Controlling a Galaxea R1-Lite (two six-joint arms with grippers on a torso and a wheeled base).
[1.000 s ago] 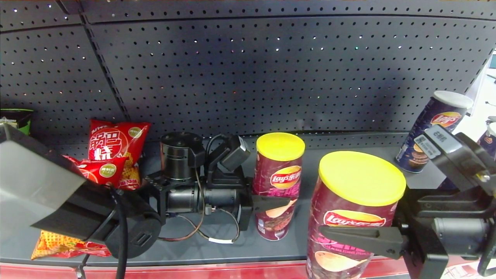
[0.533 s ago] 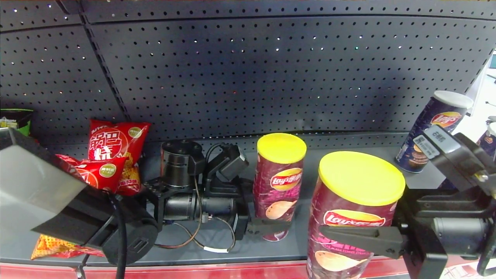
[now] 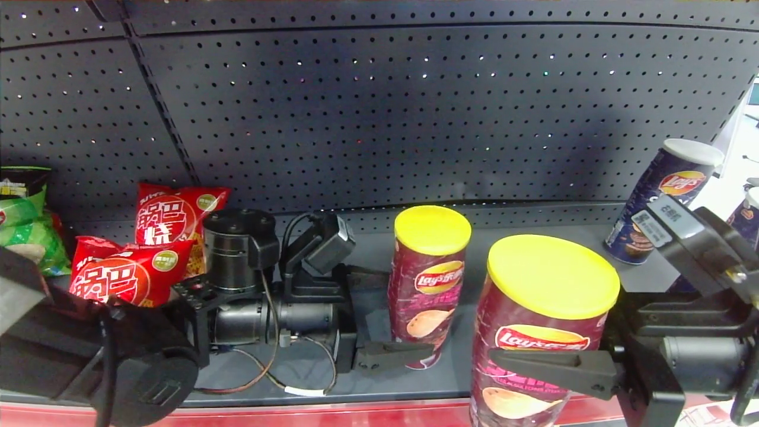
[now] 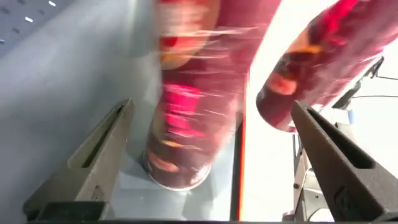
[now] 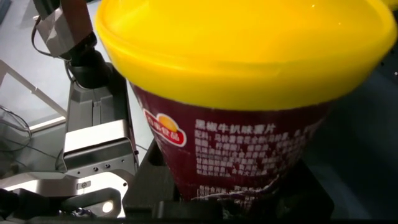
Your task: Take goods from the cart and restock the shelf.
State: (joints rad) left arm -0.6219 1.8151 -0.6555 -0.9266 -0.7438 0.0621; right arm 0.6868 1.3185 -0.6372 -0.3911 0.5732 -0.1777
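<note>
Our left hand [image 4: 211,104] is spread wide, with a finger on either side of the can [image 3: 428,279] and neither touching it. The can stands upright by itself on the shelf [image 3: 474,261], right of the red bags [image 3: 178,219]. Our right hand [image 3: 522,356] is clamped on a second can [image 3: 551,279], kept upright at the shelf's front edge, likely so it can go in beside the first.
</note>
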